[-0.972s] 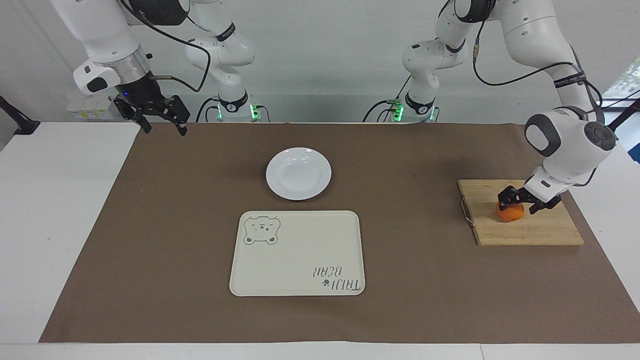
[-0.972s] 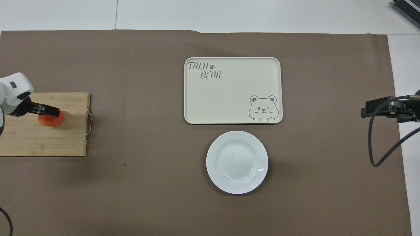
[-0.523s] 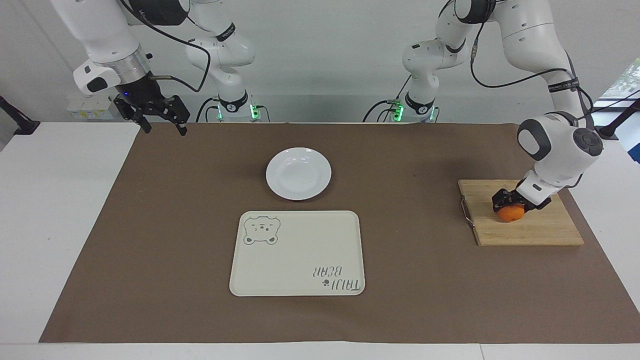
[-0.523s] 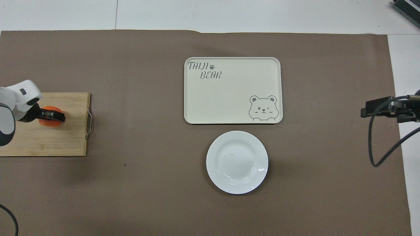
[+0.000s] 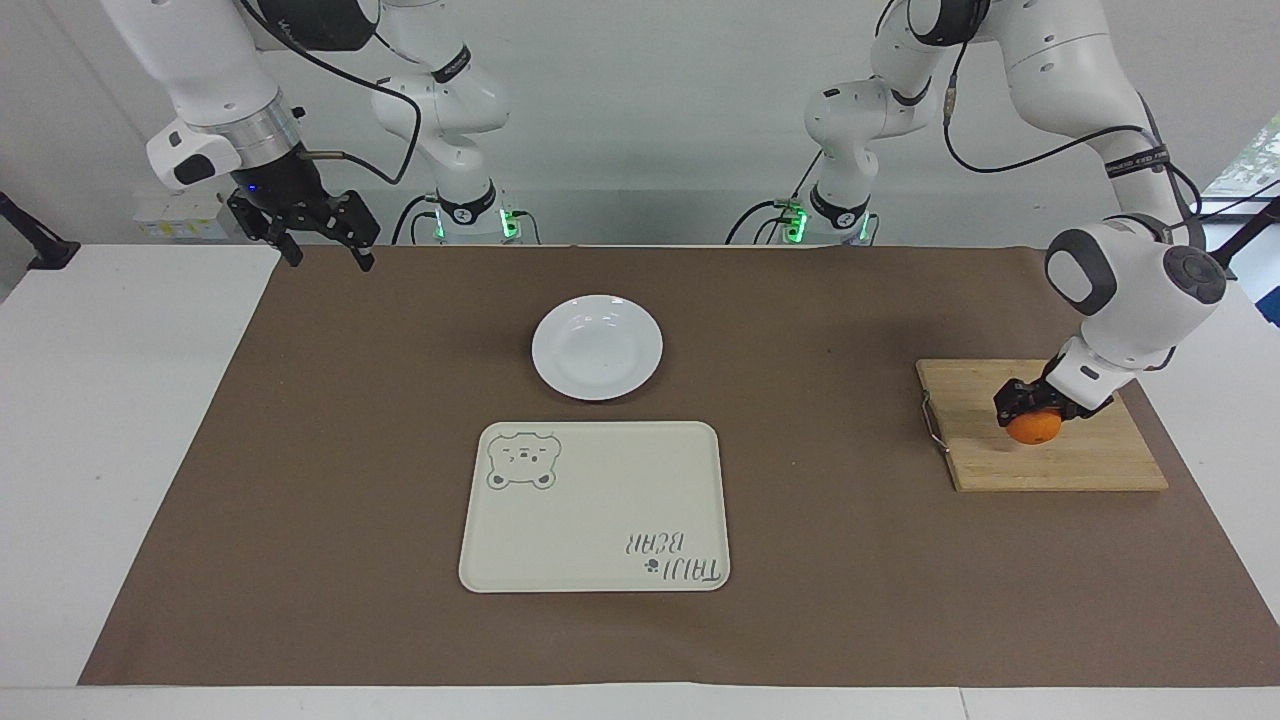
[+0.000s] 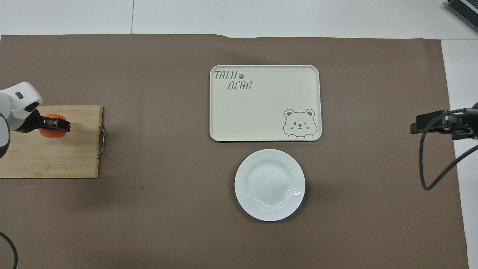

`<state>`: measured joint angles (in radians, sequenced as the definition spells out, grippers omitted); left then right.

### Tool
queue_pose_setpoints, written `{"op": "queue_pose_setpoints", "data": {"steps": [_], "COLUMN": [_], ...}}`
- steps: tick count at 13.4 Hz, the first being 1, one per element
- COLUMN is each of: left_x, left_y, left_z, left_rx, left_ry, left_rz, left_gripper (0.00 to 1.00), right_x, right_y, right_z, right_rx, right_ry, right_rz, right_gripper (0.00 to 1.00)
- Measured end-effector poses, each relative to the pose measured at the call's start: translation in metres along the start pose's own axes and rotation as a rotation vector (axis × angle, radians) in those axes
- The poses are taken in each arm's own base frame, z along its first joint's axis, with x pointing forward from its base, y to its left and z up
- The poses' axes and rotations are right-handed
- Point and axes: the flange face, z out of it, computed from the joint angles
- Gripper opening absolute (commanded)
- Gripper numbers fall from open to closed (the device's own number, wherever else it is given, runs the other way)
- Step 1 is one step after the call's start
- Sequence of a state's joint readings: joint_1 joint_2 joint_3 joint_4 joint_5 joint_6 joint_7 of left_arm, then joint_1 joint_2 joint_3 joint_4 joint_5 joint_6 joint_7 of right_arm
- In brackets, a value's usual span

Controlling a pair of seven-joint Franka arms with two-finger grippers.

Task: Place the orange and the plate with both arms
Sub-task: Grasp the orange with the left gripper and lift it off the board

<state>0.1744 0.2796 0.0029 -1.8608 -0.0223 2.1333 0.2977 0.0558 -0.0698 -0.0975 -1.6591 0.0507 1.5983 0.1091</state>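
Pinching small round orange fruit (image 5: pixel 1034 428) over wooden board (image 5: pixel 1090 465), left gripper (image 5: pixel 1030 404) nearest; right gripper (image 5: pixel 318 232) spread, waiting, round white plate (image 5: pixel 597 347) toward it

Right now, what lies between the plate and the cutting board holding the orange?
Nothing: in the overhead view, only bare brown table cover separates the plate from the cutting board, where the left gripper grips the orange.
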Motion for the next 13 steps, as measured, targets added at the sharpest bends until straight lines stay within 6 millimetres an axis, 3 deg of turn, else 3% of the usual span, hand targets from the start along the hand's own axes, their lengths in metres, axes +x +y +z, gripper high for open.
{"op": "queue_pose_setpoints", "data": {"steps": [3, 6, 9, 13], "left_x": [0.008, 0.011, 0.011, 0.008], "left_y": [0.016, 0.059, 0.131, 0.245], "left_z": [-0.037, -0.075, -0.096, -0.097], "left_rx": [0.001, 0.0, -0.005, -0.012], "left_ry": [0.017, 0.031, 0.031, 0.026], "left_rz": [-0.025, -0.057, -0.102, -0.162], "left_gripper": [0.0, 0.0, 0.0, 0.0], "right_x": [0.0, 0.0, 0.0, -0.001], "right_y": [0.0, 0.0, 0.0, -0.001], "right_z": [0.0, 0.0, 0.0, 0.002], "right_rx": [0.0, 0.0, 0.0, 0.002], "right_ry": [0.0, 0.0, -0.001, -0.005], "right_rz": [0.0, 0.0, 0.0, -0.001], "right_gripper": [1.0, 1.0, 1.0, 1.0]}}
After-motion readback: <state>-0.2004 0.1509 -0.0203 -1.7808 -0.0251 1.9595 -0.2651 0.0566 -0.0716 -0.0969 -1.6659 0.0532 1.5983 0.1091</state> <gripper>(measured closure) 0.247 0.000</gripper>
